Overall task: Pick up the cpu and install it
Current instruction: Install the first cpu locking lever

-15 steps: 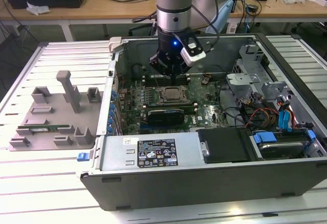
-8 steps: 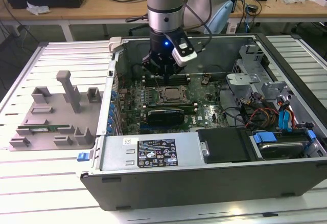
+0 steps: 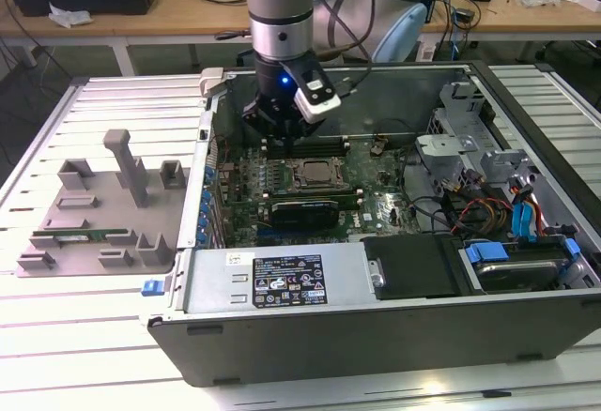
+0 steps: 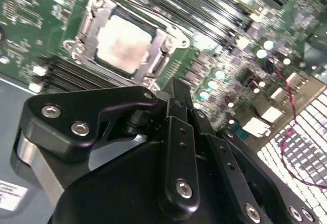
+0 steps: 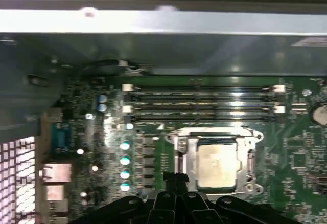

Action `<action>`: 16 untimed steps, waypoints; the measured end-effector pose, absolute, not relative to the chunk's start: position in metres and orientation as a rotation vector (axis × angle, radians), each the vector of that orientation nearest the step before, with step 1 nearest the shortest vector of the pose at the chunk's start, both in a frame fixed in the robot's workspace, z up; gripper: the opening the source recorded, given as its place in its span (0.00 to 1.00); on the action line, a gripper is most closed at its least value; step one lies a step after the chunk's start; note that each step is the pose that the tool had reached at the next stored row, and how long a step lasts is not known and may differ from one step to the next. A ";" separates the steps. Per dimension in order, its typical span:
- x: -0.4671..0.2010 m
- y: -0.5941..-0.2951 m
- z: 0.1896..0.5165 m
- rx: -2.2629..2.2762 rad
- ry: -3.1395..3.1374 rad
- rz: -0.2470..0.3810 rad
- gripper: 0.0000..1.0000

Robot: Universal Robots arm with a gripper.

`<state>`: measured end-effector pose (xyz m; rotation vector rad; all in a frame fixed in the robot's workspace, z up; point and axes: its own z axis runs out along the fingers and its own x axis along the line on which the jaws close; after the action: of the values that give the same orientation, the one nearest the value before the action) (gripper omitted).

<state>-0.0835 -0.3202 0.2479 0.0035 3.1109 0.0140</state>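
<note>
The cpu [image 3: 315, 174], a square chip with a silver top, lies flat in its metal-framed socket on the green motherboard [image 3: 376, 195] inside the open computer case. It appears in both wrist views as well, as the cpu [image 4: 122, 45] and the cpu [image 5: 217, 166]. My gripper [image 3: 282, 137] hangs just above the board beside the socket, on the side toward the case's back wall. The black fingers [image 4: 176, 93] are pressed together with nothing between them. My gripper [image 5: 176, 177] has its tips just off the socket frame's edge, apart from the chip.
A grey plastic tray [image 3: 103, 205] with upright blocks and a green memory stick [image 3: 80, 237] sits outside the case at the exterior view's left. Memory slots [image 5: 202, 101] run beside the socket. A power supply [image 3: 282, 280], cables and a drive cage [image 3: 526, 261] crowd the case.
</note>
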 end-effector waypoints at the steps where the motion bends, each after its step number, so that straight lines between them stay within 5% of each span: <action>1: -0.087 -0.320 0.248 0.003 3.111 0.014 0.11; 5: -0.093 -0.320 0.248 0.004 3.111 0.021 0.11; 16: -0.104 -0.320 0.248 0.008 3.094 0.323 0.11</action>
<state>-0.1037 -0.3204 0.2479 0.0081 3.0945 0.3234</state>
